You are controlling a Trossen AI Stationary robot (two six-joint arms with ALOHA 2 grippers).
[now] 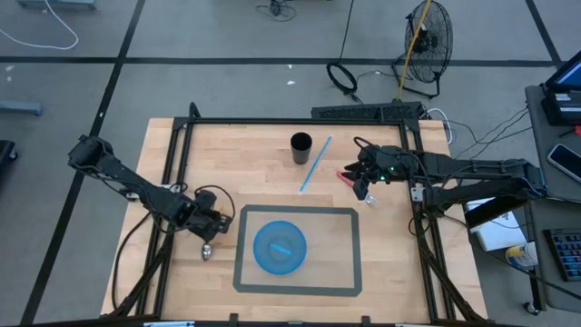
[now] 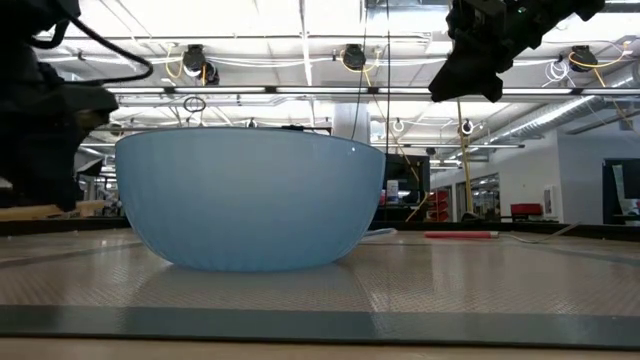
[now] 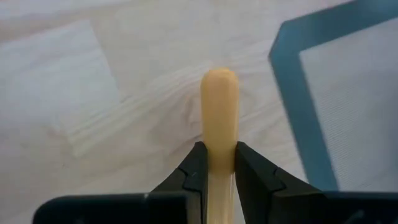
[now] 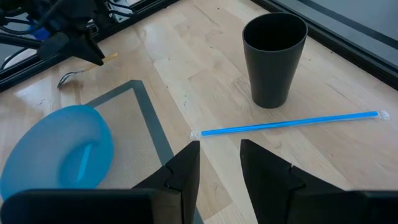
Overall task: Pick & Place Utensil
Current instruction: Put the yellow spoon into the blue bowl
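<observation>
1. The left gripper [image 3: 217,163] is closed on the pale handle of a spoon [image 1: 207,250], its fingers [image 3: 196,168] pinching the handle from both sides with the rounded end sticking out past them. In the high view the spoon's metal bowl lies low over the table [image 1: 163,145], just outside the left edge of the grey mat [image 1: 354,254].
2. The blue bowl [image 1: 279,247] sits in the middle of the mat, near the gripper; it looks like the likely drop spot, though the task does not name one.
3. The right gripper [image 4: 217,165] hangs near the table's right edge with its fingers apart and nothing between them. A black cup [image 4: 273,56] and a blue straw [image 4: 289,124] lie in front of it.
4. To do this step well: keep the pinch firm, lift until the spoon end clears the bowl's rim, carry it level across the mat border, and release only once it is over the bowl's centre.
</observation>
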